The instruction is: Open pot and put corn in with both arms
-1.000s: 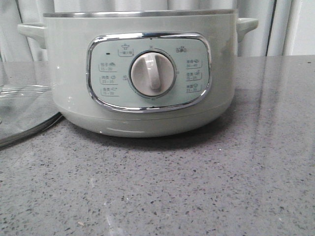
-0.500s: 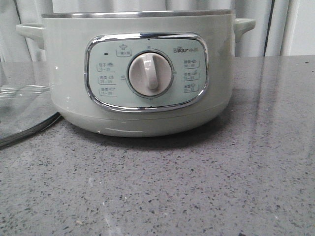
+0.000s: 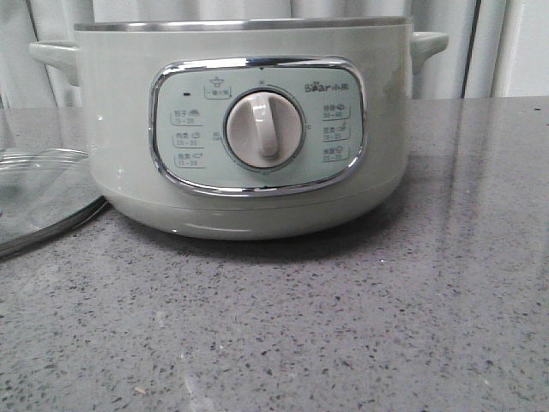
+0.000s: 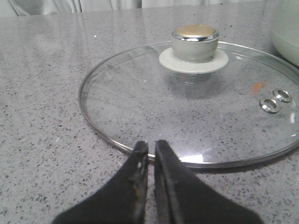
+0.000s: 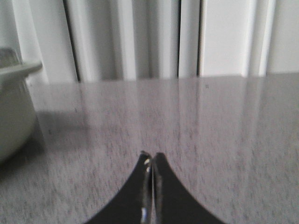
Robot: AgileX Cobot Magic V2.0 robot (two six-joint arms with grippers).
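The pale sage-green pot (image 3: 249,129) stands at the centre of the front view, lid off, with its cream dial (image 3: 263,129) facing me. Its inside is hidden, and the corn is not in view. In the left wrist view the clear glass lid (image 4: 196,107) lies flat on the counter with its knob (image 4: 195,41) up. My left gripper (image 4: 151,145) is shut and empty at the lid's near rim. My right gripper (image 5: 151,157) is shut and empty over bare counter. The pot's side and handle (image 5: 16,74) show at that view's edge.
The grey speckled counter (image 3: 343,326) runs around the pot. The lid's edge (image 3: 43,202) lies left of the pot in the front view. Pale curtains (image 5: 154,37) hang behind the counter.
The front view wobbles slightly left and back; the pot and lid stay in place.
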